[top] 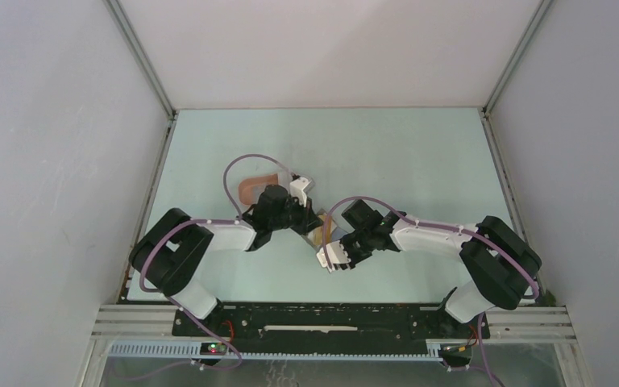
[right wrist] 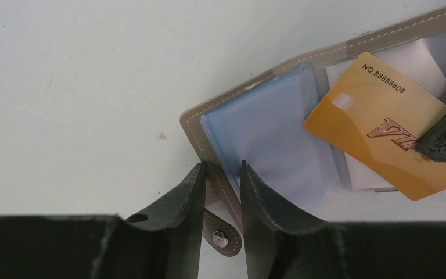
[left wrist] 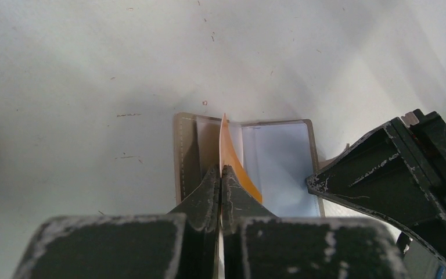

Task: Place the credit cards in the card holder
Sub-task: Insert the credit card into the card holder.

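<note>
We see the pale green counter (top: 419, 161) filling the booth floor, with the left arm (top: 209, 238) and the right arm (top: 443, 235) bent inward so that they meet near its middle.

Between them a grey wallet (left wrist: 279, 157) lies open, its clear plastic sleeves facing up. The right fingers (right wrist: 189, 192) stand part-way apart, astride the wallet's near edge, with the snap strap (right wrist: 220, 232) in the gap between them. From this angle we cannot tell whether they pinch that edge or only press on it.

A salmon-pink oval tray sits on the counter just behind the left wrist, partly under a looping cable and apart from the wallet.

The left fingers (left wrist: 209, 192) are closed tight on the yellow-orange card (right wrist: 371, 122). In the left wrist view the card rises edge-on from between their tips, tilted over the wallet's middle. In the right wrist view its printed face lies slantwise across the far sleeves, one corner under a dark fingertip. The card is above the wallet, which is the card holder.
</note>
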Controlling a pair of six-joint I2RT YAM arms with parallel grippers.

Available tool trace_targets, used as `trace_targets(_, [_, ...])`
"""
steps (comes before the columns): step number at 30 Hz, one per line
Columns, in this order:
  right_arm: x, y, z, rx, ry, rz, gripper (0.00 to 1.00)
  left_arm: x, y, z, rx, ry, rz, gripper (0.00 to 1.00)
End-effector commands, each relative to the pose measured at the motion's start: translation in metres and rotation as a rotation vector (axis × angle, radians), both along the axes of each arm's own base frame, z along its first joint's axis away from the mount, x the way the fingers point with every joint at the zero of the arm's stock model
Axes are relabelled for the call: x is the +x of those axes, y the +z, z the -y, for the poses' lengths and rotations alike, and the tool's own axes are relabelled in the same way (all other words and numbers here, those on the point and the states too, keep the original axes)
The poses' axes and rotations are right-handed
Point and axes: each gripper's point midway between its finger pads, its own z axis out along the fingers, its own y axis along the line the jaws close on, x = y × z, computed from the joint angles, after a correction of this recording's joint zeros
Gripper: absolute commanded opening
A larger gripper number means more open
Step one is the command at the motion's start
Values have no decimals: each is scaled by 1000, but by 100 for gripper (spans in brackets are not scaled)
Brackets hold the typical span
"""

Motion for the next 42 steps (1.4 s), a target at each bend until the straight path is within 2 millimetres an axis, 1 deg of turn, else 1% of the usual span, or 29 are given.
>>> trace_targets(1, [9, 0, 5, -36, 0, 49, 37, -18, -19, 2, 37, -60, -92, 0])
trace_targets(6, [10, 2, 5, -28, -3, 48, 37, -23, -22, 2, 55, -68, -139, 0])
trace_targets(9, [10, 3, 5, -24, -4, 47, 37, -18, -22, -3, 82, -47, -118, 0])
trace_targets(12, [11, 3, 5, -23, -6, 47, 37, -13, -17, -6, 105, -44, -69, 0])
trace_targets(17, [11, 3, 6, -23, -9, 48, 37, -5, -6, 2, 80, -66, -26, 0])
trace_targets(22, [12, 5, 5, -18, -10, 50, 37, 0, -1, 13, 33, -80, -20, 0])
trace_targets(31, [12, 6, 6, -17, -11, 51, 37, -6, -6, 29, -32, -107, -68, 0])
trace_targets(42, [13, 6, 7, -17, -15, 51, 37, 6, 0, 28, -67, -35, -31, 0])
